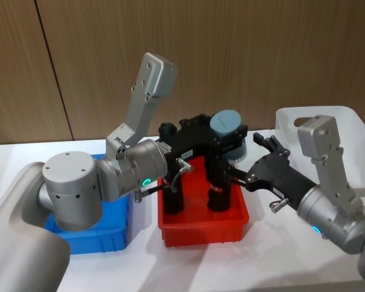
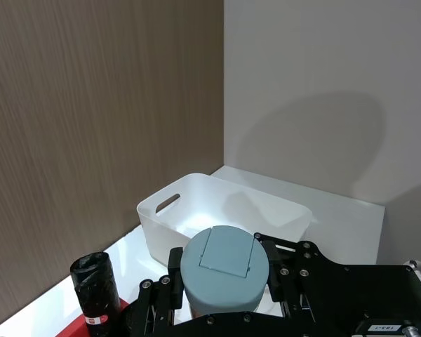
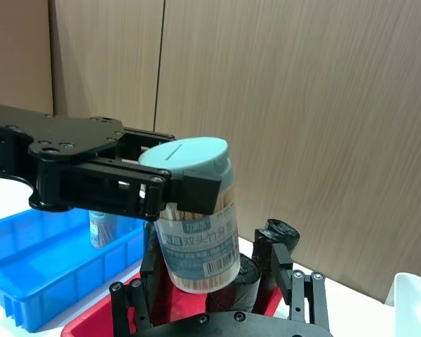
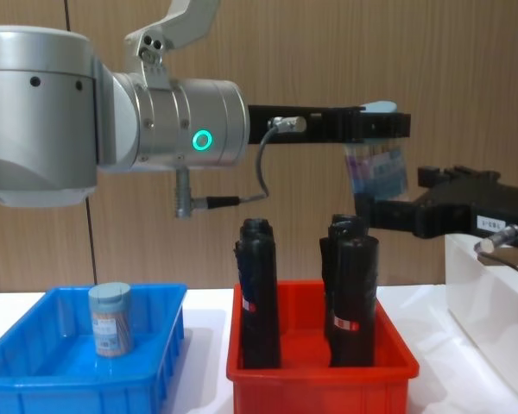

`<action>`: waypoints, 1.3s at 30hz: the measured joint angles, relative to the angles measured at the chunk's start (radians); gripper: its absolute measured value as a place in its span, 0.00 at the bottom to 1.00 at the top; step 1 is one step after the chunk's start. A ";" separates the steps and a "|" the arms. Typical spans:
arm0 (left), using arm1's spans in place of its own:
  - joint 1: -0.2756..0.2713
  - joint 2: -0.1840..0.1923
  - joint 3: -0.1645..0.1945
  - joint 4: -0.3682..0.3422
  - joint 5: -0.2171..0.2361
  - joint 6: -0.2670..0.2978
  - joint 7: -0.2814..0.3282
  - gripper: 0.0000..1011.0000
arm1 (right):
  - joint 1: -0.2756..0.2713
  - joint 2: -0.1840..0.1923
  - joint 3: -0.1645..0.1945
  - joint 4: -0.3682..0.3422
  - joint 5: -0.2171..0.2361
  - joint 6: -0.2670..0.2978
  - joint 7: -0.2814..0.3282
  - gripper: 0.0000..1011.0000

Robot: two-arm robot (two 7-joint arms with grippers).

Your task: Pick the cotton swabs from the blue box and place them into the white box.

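We see a white desk (image 1: 231,261) before a wood-panelled wall (image 1: 261,55). The left gripper (image 4: 382,125) clamps a clear, blue-lidded cotton swab jar (image 3: 196,225) above the red plastic bin (image 1: 201,231)'s far right corner. The jar's long axis is upright, lid up. The right gripper (image 1: 253,164) gapes wide just beside it.

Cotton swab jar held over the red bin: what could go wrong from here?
1. The left gripper has its jaws shut on the cotton swab jar high up, near its top; it might slip and fall among the black cylinders in the red bin.
2. The right gripper, open, sits between the jar and the white box; a straight carry could clip it.
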 joint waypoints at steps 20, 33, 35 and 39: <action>0.000 0.000 0.000 0.000 0.000 0.000 0.000 0.66 | 0.024 -0.009 -0.007 0.020 0.005 0.008 0.027 0.99; 0.000 0.000 0.000 0.000 0.000 0.000 0.000 0.66 | 0.027 -0.009 -0.010 0.024 0.021 0.001 0.047 0.80; 0.000 0.000 0.000 0.000 0.000 0.000 0.000 0.66 | 0.026 -0.008 -0.010 0.021 0.026 -0.002 0.049 0.73; 0.000 0.000 0.000 0.000 -0.002 0.000 0.000 0.66 | 0.024 -0.006 -0.010 0.015 0.028 -0.007 0.053 0.63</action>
